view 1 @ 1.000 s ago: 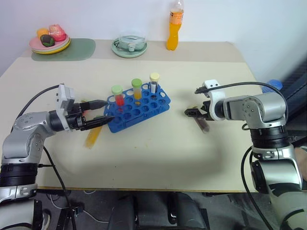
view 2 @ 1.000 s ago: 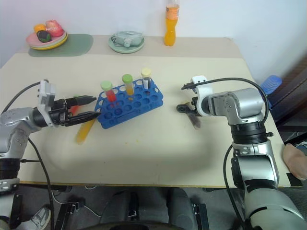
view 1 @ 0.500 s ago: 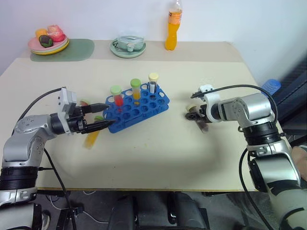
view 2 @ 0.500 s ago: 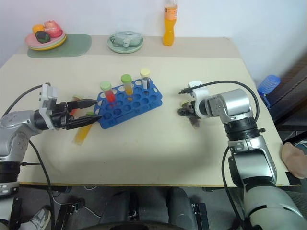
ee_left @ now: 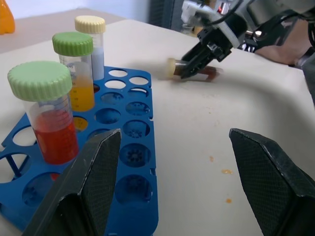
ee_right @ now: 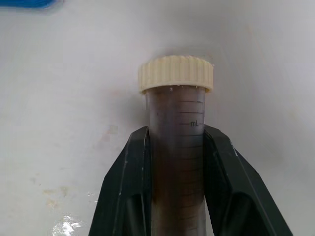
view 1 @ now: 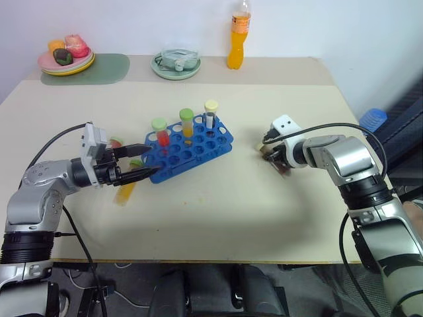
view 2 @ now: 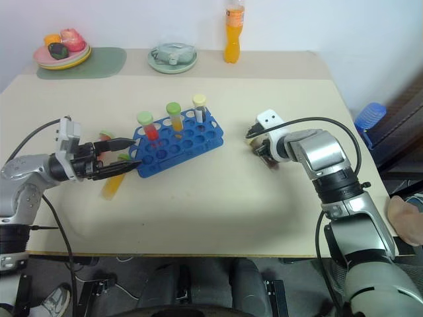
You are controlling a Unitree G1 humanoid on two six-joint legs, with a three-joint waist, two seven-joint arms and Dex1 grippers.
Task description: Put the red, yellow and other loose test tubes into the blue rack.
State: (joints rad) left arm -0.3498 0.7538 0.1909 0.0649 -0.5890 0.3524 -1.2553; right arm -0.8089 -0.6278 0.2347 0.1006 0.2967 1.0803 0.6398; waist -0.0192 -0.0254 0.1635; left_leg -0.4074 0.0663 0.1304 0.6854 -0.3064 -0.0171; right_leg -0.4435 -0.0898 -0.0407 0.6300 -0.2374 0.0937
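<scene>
Beige table [view 1: 218, 218] carries the blue rack [view 1: 188, 148] left of centre, three capped tubes standing in it. Right gripper [view 1: 276, 158], open a second ago, has now closed on the brown tube [ee_right: 177, 162] at centre right, still lying on the tabletop; lift comes next, probably. Left gripper [view 1: 144, 162] waits, jaws apart, empty, above the yellow tube [view 1: 125, 191].

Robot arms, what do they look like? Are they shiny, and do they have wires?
Yes! Both arms are shiny silver-grey metal tubes with black rings at the joints. Each wrist has a small white box on it, and a thin black cable loops from that box back along the arm. The left gripper and the right gripper each have two black, pointed fingers with a bumpy, textured surface.
</scene>
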